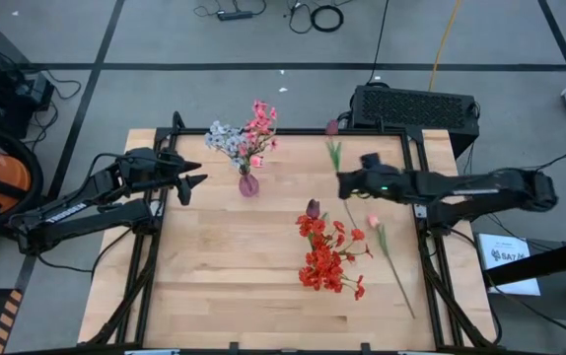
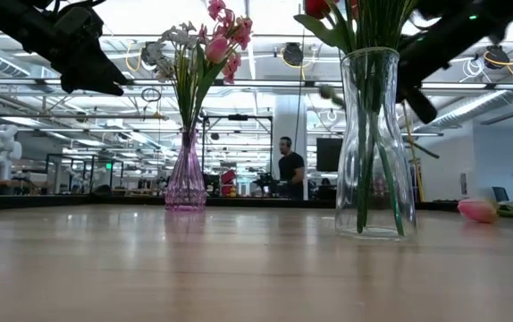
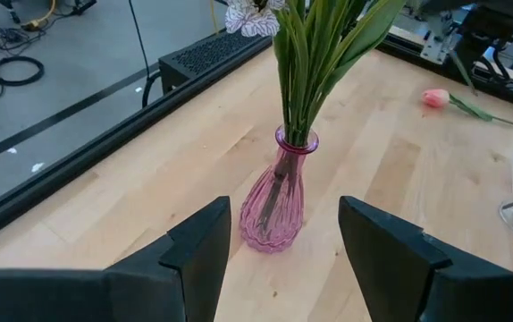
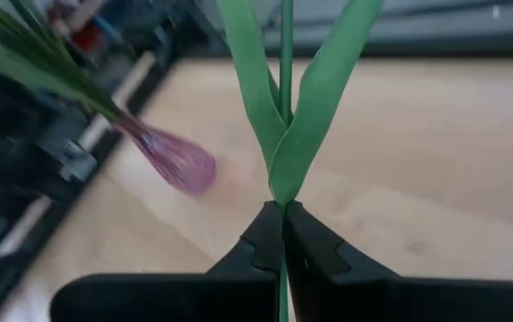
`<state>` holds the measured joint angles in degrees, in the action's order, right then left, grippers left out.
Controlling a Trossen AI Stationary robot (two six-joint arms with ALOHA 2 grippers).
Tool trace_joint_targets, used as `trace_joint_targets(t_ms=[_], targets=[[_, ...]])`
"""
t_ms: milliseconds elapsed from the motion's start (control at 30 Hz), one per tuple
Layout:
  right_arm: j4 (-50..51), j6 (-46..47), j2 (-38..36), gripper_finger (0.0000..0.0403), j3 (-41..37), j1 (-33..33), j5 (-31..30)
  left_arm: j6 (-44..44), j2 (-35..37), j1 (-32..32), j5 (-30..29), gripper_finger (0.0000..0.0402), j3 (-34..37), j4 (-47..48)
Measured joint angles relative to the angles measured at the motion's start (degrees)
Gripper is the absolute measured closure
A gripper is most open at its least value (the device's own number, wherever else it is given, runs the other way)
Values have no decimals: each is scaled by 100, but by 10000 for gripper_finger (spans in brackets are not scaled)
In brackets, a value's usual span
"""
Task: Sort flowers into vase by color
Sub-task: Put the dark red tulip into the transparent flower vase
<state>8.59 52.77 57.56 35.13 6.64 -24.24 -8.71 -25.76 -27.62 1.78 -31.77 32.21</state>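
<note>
A pink vase (image 1: pixel 248 183) at the far middle holds pink sprays (image 1: pixel 261 123) and a pale sprig (image 1: pixel 224 138). A clear vase (image 2: pixel 377 143) near the middle holds red clusters (image 1: pixel 327 258) and a maroon tulip (image 1: pixel 313 208). A pink bud stem (image 1: pixel 373 222) lies flat on the table to its right. My right gripper (image 1: pixel 341 183) is shut on another maroon tulip (image 1: pixel 331 127), right of the pink vase. My left gripper (image 1: pixel 196 178) is open and empty, left of the pink vase, which shows between its fingers in the left wrist view (image 3: pixel 279 201). My right gripper pinches the tulip's thin green stalk (image 4: pixel 283 199) between its two fingers, just below where the two long leaves (image 4: pixel 274 134) fork. The fingers come level from the table's right and lie across the stalk. The head points toward the far edge.
A black box (image 1: pixel 416 106) stands beyond the far edge behind the right arm. The near left part of the table (image 1: pixel 224 296) is bare wood. In the low view a person (image 2: pixel 290 165) stands far off in the room.
</note>
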Motion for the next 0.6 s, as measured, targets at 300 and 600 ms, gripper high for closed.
trace_joint_targets(t_ms=[300, 600], targets=[[-86, -1049, -2074, 402, -386, -208, -141, 15, 0, 2, -2, 187, 0, 0], [-1022, -2020, -3137, 402, -389, -611, 611, 11, 1, 1, -2, 187, 0, -2]])
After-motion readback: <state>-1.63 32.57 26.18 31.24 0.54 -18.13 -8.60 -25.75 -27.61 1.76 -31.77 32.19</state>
